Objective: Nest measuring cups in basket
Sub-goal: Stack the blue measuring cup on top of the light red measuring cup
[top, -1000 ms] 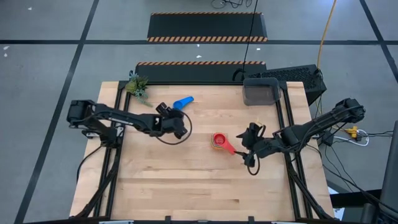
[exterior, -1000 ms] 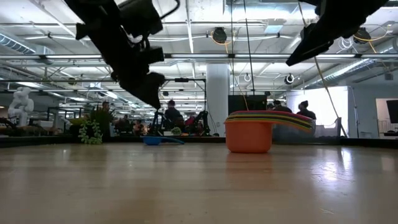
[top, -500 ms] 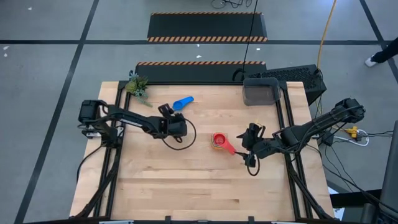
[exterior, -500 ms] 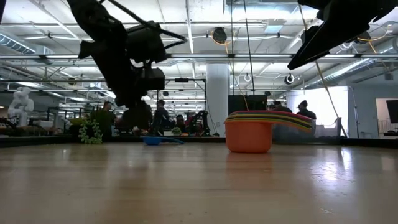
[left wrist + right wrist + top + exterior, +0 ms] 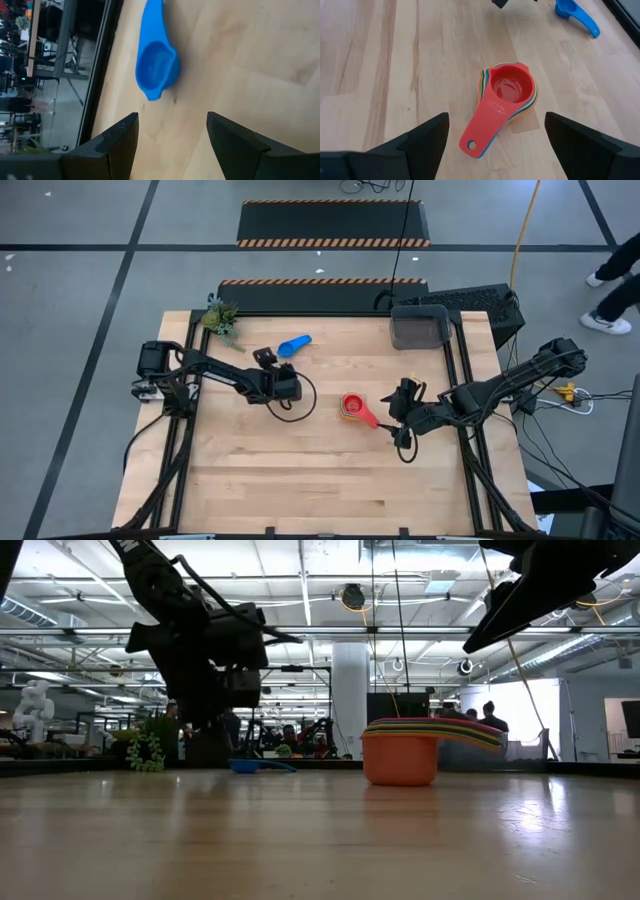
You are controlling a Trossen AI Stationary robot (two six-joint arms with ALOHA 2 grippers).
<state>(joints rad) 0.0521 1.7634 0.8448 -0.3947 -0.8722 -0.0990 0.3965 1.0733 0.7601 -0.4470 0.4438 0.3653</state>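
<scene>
hovering left gripper (image 5: 170, 137) part open, empty, near blue cup (image 5: 156, 62) lying at table's far side; risking nudging it away. waiting right gripper (image 5: 495, 137) open, empty, beside nested stack (image 5: 507, 95).

Even overhead light falls on the pale wooden table (image 5: 300, 470) in the high view, where shadows are faint and soft. At table height, bright ceiling strip lights and a glowing window leave the two dark robot arms as near-silhouettes, and a pale sheen lies across the wood at the right. The stack of nested plastic measuring cups, orange at the bottom (image 5: 400, 760), is sharp; the room behind is soft. In the left wrist view, the small blue plastic measuring cup (image 5: 156, 65) looks slightly blurred.
</scene>
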